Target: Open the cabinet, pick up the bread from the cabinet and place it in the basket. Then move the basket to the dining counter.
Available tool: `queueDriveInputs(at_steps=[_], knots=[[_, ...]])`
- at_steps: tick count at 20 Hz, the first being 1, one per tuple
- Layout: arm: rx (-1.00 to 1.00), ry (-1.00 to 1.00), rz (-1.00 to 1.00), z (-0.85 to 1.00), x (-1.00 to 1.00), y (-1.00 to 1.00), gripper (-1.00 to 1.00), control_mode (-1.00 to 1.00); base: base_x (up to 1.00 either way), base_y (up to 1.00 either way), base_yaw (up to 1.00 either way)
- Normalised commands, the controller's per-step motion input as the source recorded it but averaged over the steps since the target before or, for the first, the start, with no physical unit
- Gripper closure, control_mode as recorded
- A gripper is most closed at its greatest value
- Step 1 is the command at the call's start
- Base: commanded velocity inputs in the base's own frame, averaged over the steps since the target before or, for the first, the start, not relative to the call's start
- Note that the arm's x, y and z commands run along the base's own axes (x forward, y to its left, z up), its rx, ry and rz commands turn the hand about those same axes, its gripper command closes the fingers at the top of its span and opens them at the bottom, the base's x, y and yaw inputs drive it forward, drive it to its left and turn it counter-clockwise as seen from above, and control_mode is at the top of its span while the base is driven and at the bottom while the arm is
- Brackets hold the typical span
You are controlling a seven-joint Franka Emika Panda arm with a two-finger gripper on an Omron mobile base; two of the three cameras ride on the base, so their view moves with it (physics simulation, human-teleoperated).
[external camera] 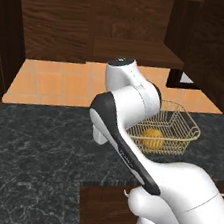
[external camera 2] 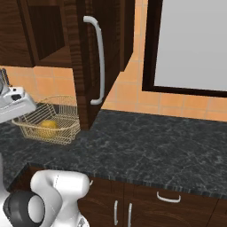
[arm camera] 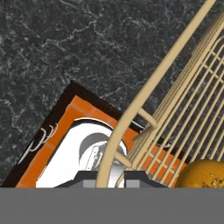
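The golden wire basket [external camera: 175,124] [external camera 2: 62,116] sits at the black counter's inner corner, whether resting or just lifted I cannot tell. The orange bread [external camera: 152,138] [external camera 2: 48,127] [arm camera: 205,174] lies inside it. In the hand view my gripper [arm camera: 111,176] is shut on the basket's rounded rim [arm camera: 144,100], one fingertip on each side of the wire. My own arm hides the hand in the left base view. The dark wood cabinet [external camera: 131,26] stands open above, its door [external camera 2: 88,84] swung out with the silver bar handle [external camera 2: 100,57]. The dining counter is out of view.
The black veined counter [external camera: 38,149] [external camera 2: 155,150] stretches left and right of the basket. The open door's lower edge hangs close over the basket's right side. A dark-framed grey panel [external camera 2: 195,44] is on the orange-tiled wall. Lower cupboard doors [external camera 2: 168,197] sit below the counter.
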Motion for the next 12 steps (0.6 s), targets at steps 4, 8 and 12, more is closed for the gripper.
queueDriveInputs(at_steps=[4, 8, 12], knots=[[0.17, -0.21, 0.00, 0.09, -0.37, -0.12, 1.00, -1.00, 0.00, 0.00, 0.00], [0.02, -0.02, 0.00, 0.00, -0.07, -0.01, 1.00, -1.00, 0.00, 0.00, 0.00], [0.00, 0.00, 0.00, 0.00, 0.00, 0.00, 1.00, -1.00, 0.00, 0.00, 0.00]])
